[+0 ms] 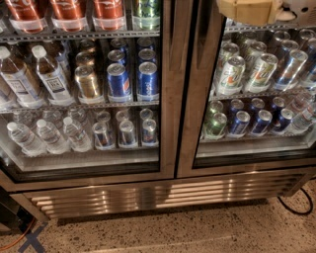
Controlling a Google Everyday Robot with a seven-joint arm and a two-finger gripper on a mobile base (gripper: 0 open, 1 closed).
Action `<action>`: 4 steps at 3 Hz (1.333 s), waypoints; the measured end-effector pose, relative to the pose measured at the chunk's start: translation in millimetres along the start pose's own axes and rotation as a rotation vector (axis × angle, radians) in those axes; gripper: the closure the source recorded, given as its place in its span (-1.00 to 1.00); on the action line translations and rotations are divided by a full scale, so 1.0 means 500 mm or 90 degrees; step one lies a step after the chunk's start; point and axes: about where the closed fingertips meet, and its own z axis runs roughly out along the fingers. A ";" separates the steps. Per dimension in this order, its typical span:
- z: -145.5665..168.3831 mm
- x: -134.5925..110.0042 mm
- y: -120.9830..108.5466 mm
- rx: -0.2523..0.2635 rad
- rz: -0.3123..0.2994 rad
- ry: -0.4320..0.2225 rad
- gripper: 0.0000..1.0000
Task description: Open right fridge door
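The right fridge door (199,104) is a glass pane in a brushed steel frame and fills the right half of the camera view. Green and blue cans show through it on two shelves. Its inner edge meets the left door along a dark seam at the centre, and I see no gap there. My gripper (249,11) shows as a cream-coloured block with a white part beside it at the top edge, in front of the door's upper glass. Most of it is cut off by the frame edge.
The left door (167,99) shows water bottles, gold and blue cans. A steel vent grille (148,195) runs below both doors. A black cable (296,207) lies on the speckled floor at right. At bottom left lie an orange cord and a blue tape cross (32,237).
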 end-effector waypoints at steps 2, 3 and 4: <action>-0.005 0.005 -0.008 0.001 0.000 0.000 1.00; -0.007 0.007 -0.011 0.001 0.000 0.000 1.00; -0.007 0.007 -0.011 0.001 0.000 0.000 0.65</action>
